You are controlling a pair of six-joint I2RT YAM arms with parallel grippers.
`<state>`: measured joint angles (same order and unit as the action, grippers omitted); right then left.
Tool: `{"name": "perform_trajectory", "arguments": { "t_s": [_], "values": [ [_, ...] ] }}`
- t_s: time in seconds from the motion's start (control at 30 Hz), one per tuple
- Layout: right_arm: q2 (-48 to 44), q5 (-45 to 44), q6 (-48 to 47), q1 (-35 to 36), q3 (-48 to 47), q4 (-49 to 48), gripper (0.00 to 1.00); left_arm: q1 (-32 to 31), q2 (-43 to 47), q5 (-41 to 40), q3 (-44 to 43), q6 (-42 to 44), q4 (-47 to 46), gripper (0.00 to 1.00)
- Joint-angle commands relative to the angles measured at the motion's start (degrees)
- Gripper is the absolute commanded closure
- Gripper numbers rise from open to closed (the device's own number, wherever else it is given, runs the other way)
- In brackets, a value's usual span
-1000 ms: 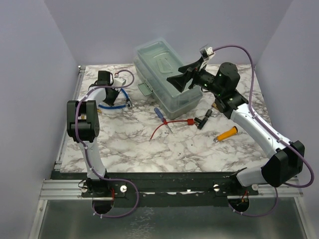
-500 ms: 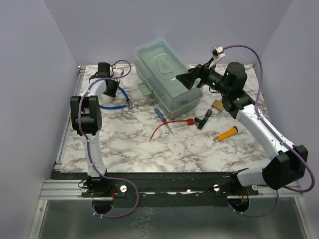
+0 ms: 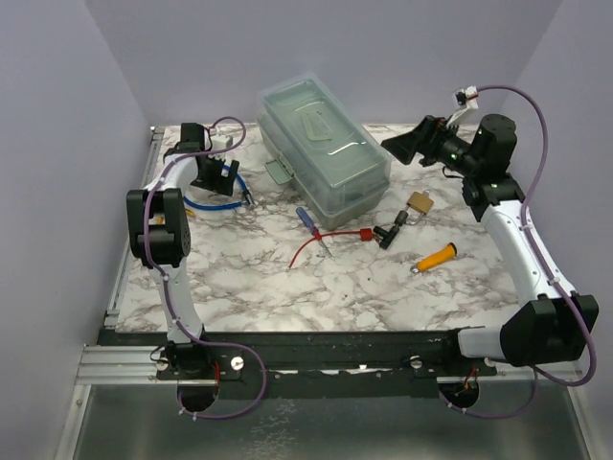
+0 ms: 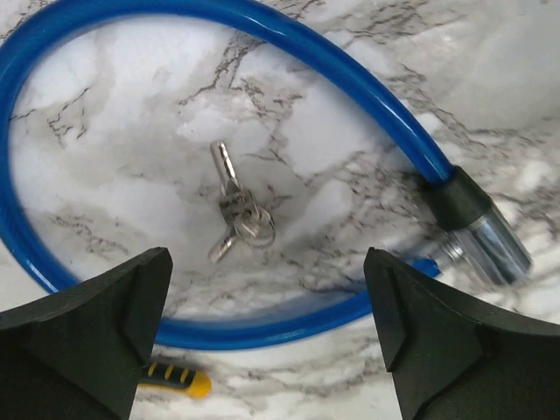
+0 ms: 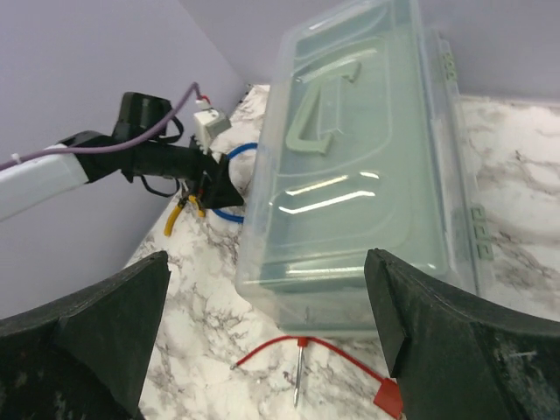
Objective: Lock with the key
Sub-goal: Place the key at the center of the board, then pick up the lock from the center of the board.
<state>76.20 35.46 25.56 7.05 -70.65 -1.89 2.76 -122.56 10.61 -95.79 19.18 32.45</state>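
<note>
Lavender walls were seen around a white marble-patterned table (image 3: 364, 287). A clear plastic box (image 3: 324, 158) with its lid on was set at 12 o'clock, near the far edge.

The small brass padlock (image 3: 419, 202) was found on the table at 2 o'clock, apart from both grippers. It lay just beside a small black part (image 3: 388, 233) at its 7 o'clock. An orange-yellow tool handle (image 3: 437, 257) was placed nearer the arms, at the padlock's 5 o'clock. A blue-handled screwdriver (image 3: 306, 218) and a red wire (image 3: 321, 241) were laid close to the middle of the table.

At 10 o'clock, the left gripper (image 3: 213, 174) was pointed down over a looped blue cable (image 3: 215, 199). In the left wrist view its jaws were spread wide, with nothing gripped between them. Beneath them a small bunch of keys (image 4: 236, 210) on a ring was seen lying on the marble inside the cable loop, untouched by either finger. The cable's black and silver end (image 4: 477, 232) was seen at 3 o'clock of the keys, and a yellow-and-black handle tip (image 4: 175, 378) at 7 o'clock.

The right gripper (image 3: 393, 146) was held in the air at 1 o'clock, turned toward the box. Its jaws were likewise released and nothing was held. Through them the box lid was viewed, with the left arm (image 5: 131, 157) beyond.
</note>
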Motion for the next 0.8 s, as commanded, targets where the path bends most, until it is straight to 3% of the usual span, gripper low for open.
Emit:
{"name": "perform_trajectory", "arguments": {
  "t_s": [0.0,0.07,0.17,0.37,0.53,0.77],
  "values": [
    [0.16,10.63,1.94,-6.24,-1.73,8.44,0.00,0.65,9.15,6.42,2.56,-1.24,0.58,0.01],
    [0.95,14.80,2.48,-10.58,-1.98,10.78,0.00,0.89,11.67,8.15,3.37,-2.39,0.47,0.01],
    [2.29,13.52,2.09,-15.14,-3.33,16.75,0.00,1.23,15.22,10.82,3.76,-4.84,0.47,0.01],
    [4.77,18.36,-15.34,-21.00,-5.45,28.56,0.00,1.54,21.11,12.17,4.46,-12.92,-1.44,0.01],
    [7.68,18.74,-31.33,-21.69,-6.83,39.34,0.00,1.63,26.21,16.23,7.18,-17.10,-4.16,0.01],
    [11.66,12.00,-37.70,-21.60,-5.34,40.01,0.00,1.81,30.54,24.15,11.19,-24.20,-8.86,0.01]
  ]
}}
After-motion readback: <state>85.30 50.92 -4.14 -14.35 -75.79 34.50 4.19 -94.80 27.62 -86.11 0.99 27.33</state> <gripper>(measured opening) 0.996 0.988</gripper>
